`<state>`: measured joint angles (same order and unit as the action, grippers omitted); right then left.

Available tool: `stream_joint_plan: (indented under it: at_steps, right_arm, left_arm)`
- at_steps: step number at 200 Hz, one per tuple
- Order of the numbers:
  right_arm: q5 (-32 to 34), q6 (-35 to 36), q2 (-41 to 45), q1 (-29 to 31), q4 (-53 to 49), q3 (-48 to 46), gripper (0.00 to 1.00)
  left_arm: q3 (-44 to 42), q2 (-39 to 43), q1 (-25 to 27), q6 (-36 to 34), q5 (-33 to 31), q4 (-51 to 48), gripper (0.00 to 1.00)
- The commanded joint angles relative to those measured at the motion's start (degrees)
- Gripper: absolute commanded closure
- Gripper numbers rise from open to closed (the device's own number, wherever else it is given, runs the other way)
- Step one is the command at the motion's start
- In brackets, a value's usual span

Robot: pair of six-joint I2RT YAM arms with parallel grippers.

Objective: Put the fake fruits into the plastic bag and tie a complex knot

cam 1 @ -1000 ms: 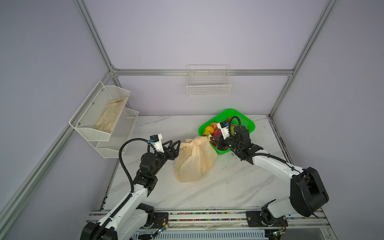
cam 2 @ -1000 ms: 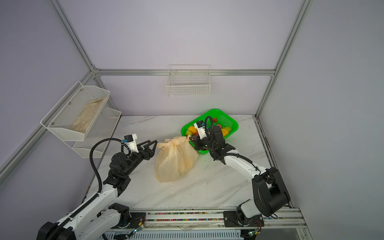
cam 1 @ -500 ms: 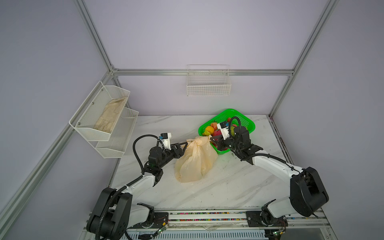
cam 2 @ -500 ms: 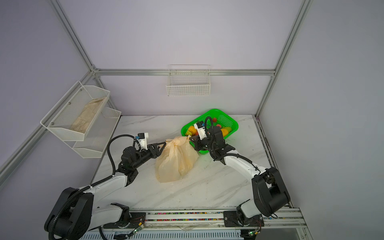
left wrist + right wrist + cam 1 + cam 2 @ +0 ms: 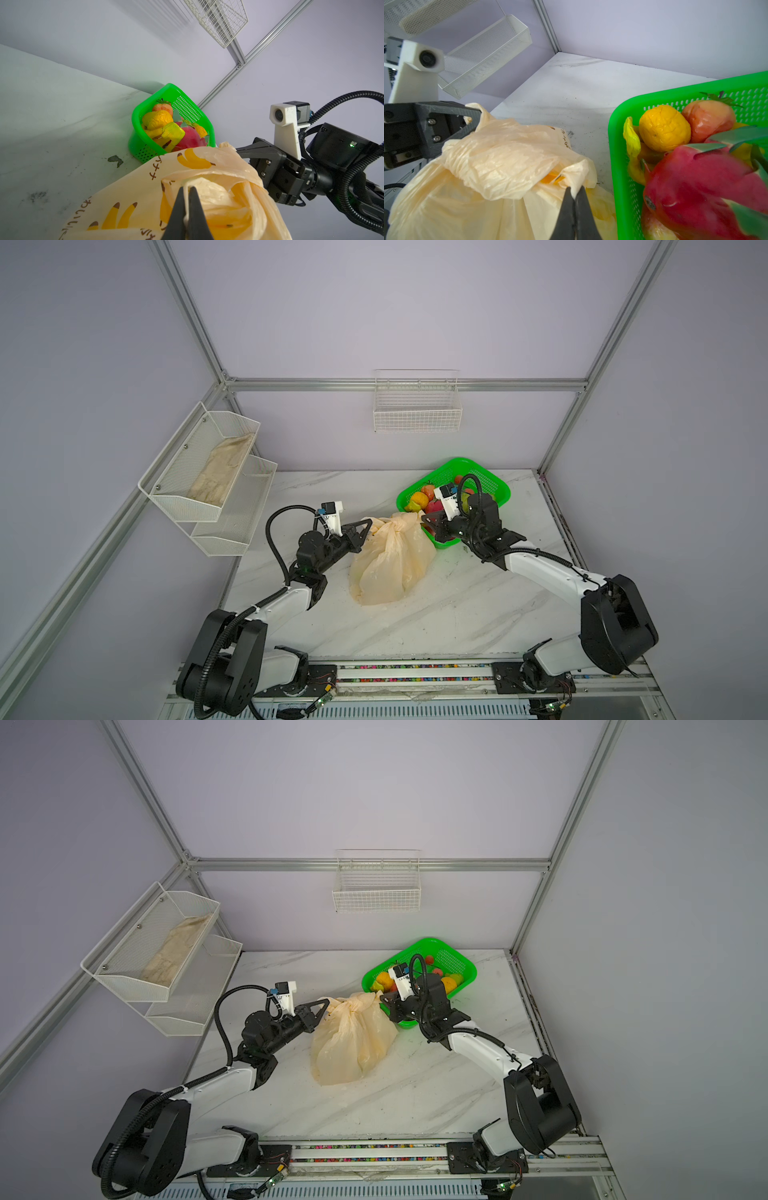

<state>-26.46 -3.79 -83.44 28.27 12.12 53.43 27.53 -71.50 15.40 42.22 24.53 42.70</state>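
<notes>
Off to my left, the white mesh shelf [image 5: 195, 506] hangs on the side wall, two tiers. The pale cloth [image 5: 220, 472] lies slumped in the upper one, with the lower tier [image 5: 232, 526] stepped just beneath it. Straight ahead, a white wire basket [image 5: 417, 416] hangs from the aluminium rail [image 5: 311, 384] across the far wall. Down on the marble table [image 5: 436, 614], the green basket [image 5: 488, 476] sits far right, close to the corner post [image 5: 563, 427]. There's a dark scuff [image 5: 115, 160] on the marble near that basket. Along the near edge, a track [image 5: 415, 672] flecked with colours runs left to right.
</notes>
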Motion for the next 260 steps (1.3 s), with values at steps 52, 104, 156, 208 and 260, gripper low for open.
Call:
stream_joint_plan:
  at_steps: [52,104,156,208,260]
  right_arm:
    - [5.66,-9.19,9.64,-6.04,-4.83,-10.75,1.0]
    - [2.4,-17.12,11.27,-6.81,3.34,-19.04,1.0]
    - [3.47,-18.72,16.21,-11.68,1.61,-27.83,1.0]
    - [3.01,-20.57,17.27,-12.96,4.61,-28.77,1.0]
    - [2.68,-22.49,12.41,-16.48,11.5,-32.01,1.0]
  left_arm:
    - [-3.1,14.45,-3.9,-9.99,-24.9,-20.25,1.0]
    - [-3.63,15.63,-5.66,-11.93,-21.31,-24.25,1.0]
    - [-8.61,16.46,-7.76,-10.33,-30.29,-26.68,1.0]
    - [-7.9,18.18,-7.57,-12.39,-28.66,-28.72,1.0]
    - [-8.68,16.32,-9.51,-11.45,-25.2,-27.38,1.0]
